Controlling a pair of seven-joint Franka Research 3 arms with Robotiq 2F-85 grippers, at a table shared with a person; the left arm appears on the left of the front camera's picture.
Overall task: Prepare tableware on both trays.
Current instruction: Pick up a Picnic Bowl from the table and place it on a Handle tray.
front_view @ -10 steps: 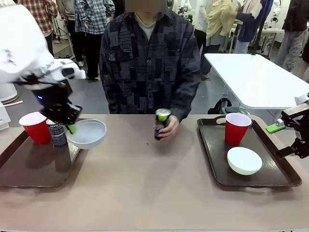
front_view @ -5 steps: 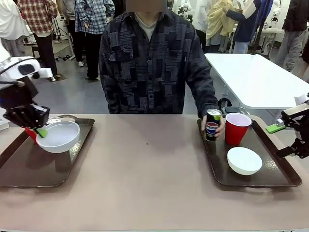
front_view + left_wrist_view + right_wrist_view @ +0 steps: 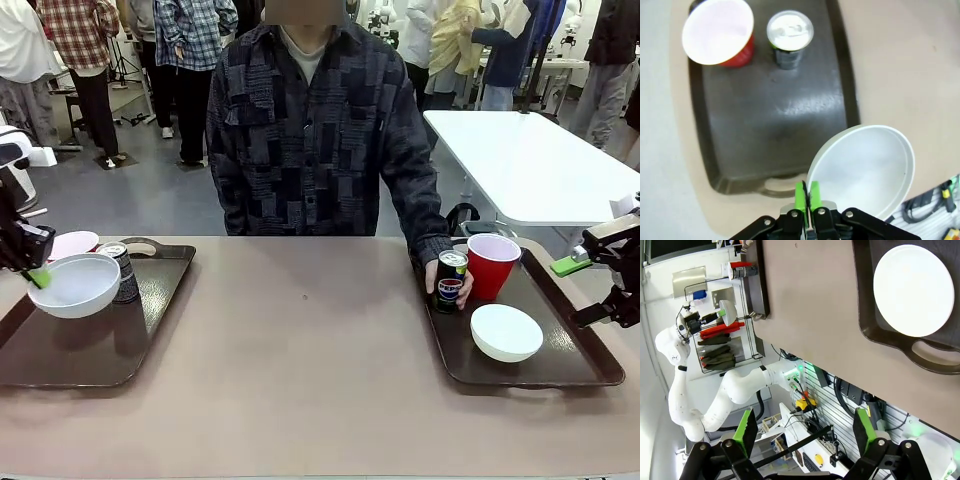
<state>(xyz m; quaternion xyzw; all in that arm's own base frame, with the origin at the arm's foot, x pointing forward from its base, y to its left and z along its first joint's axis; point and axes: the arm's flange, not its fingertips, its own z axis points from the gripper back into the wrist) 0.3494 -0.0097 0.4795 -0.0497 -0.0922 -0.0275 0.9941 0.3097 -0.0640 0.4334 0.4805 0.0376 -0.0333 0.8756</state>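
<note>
My left gripper [image 3: 32,272] is shut on the rim of a white bowl [image 3: 75,286], which hangs tilted above the left edge of the left tray [image 3: 110,350]. On that tray stand a red cup [image 3: 72,243] and a Pepsi can [image 3: 122,271]. From the left wrist, the green fingertips [image 3: 800,194] pinch the bowl [image 3: 865,167] over the tray's [image 3: 775,110] handle end, with the cup [image 3: 720,32] and can [image 3: 789,37] beyond. The right tray [image 3: 590,372] carries a red cup [image 3: 492,265], a white bowl [image 3: 506,332] and a can [image 3: 451,278] with the person's hand on it. My right gripper [image 3: 590,290] stands open beside that tray.
The person stands at the far side of the table, left arm stretched to the right tray. In the right wrist view the open gripper [image 3: 805,427] looks past the bowl [image 3: 913,290] on the tray's [image 3: 875,335] handle end. A white table [image 3: 540,160] stands behind on the right.
My left gripper has carried the bowl leftward, from the left tray's right side to its left edge. The person moved the can from mid-table onto the right tray beside the red cup.
</note>
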